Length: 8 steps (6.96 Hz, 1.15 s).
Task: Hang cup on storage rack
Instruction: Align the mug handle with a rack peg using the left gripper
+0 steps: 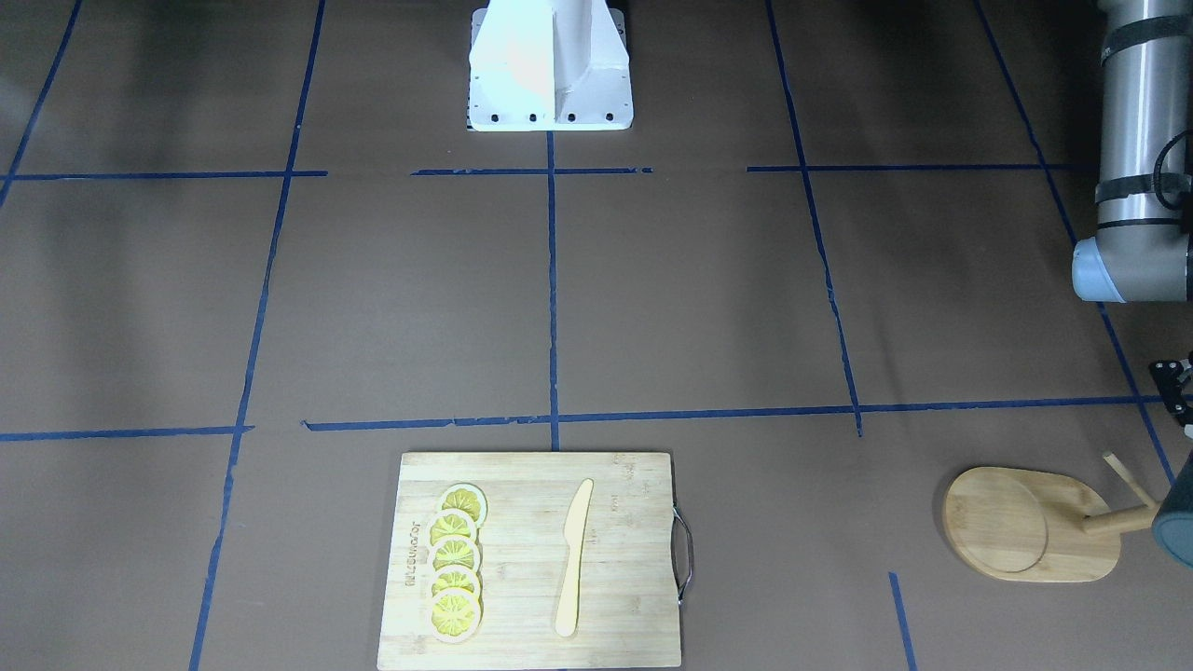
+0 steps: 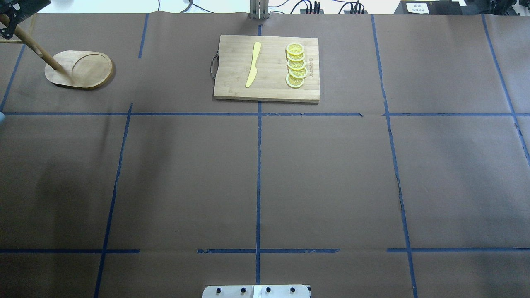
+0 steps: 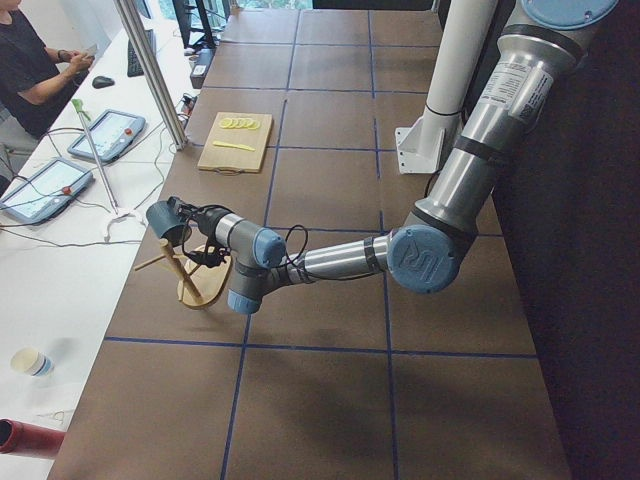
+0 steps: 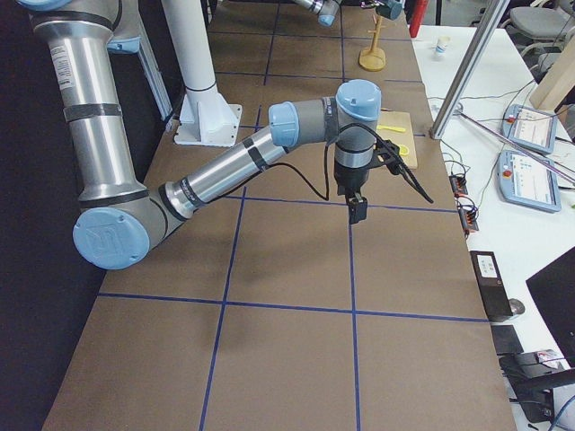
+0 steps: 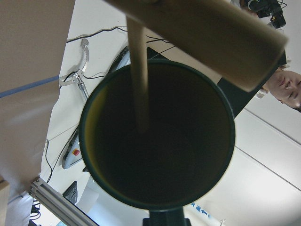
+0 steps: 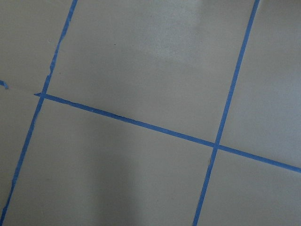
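The cup [image 5: 178, 155] fills the left wrist view, mouth toward the camera, dark with a yellowish inner rim. My left gripper [image 3: 178, 222] is shut on it and holds it in the air beside the top of the storage rack [image 3: 200, 288]. A thin peg [image 5: 137, 70] crosses the cup's mouth, under the thick post [image 5: 202, 33]. The rack's oval base [image 1: 1025, 522] stands near the table's far edge, with the cup's edge [image 1: 1176, 536] at the frame's border. My right gripper [image 4: 358, 212] hangs over bare table; it is open.
A bamboo cutting board [image 1: 522, 485] with several lemon slices [image 1: 455, 564] and a wooden knife [image 1: 573, 559] lies at the middle of the far edge. The robot's white base [image 1: 550, 65] stands opposite. An operator [image 3: 30, 60] sits at a side desk.
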{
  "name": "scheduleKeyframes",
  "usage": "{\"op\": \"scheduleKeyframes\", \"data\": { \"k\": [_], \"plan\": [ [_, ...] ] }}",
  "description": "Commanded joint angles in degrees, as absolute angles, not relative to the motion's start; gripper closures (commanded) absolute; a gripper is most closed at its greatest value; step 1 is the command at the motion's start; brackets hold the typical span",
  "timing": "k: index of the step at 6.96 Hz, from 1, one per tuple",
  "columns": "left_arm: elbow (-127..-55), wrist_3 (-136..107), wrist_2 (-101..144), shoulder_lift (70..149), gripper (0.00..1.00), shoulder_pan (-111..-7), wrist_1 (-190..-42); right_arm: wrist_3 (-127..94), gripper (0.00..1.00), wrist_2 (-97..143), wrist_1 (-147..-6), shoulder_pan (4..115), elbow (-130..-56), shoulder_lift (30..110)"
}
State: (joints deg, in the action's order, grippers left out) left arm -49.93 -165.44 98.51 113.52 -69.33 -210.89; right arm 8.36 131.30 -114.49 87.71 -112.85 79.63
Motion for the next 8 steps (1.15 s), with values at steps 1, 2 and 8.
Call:
{"op": "scheduleKeyframes", "data": {
  "k": [1, 2, 8],
  "plan": [
    [-48.78, -165.41, 98.44, 113.55, 1.0, -69.17, -210.76, 8.17, 0.0, 131.31, -114.43, 87.71, -112.85, 79.63],
    [-48.0, -165.41, 98.44, 113.9, 0.99, -69.08, -210.76, 8.17, 0.0, 131.31, -114.43, 87.71, -112.85, 79.63],
    [-47.9, -165.5, 98.61, 113.64, 0.86, -69.78, -209.44, 8.17, 0.0, 131.31, -114.43, 87.71, -112.85, 79.54]
  ]
}}
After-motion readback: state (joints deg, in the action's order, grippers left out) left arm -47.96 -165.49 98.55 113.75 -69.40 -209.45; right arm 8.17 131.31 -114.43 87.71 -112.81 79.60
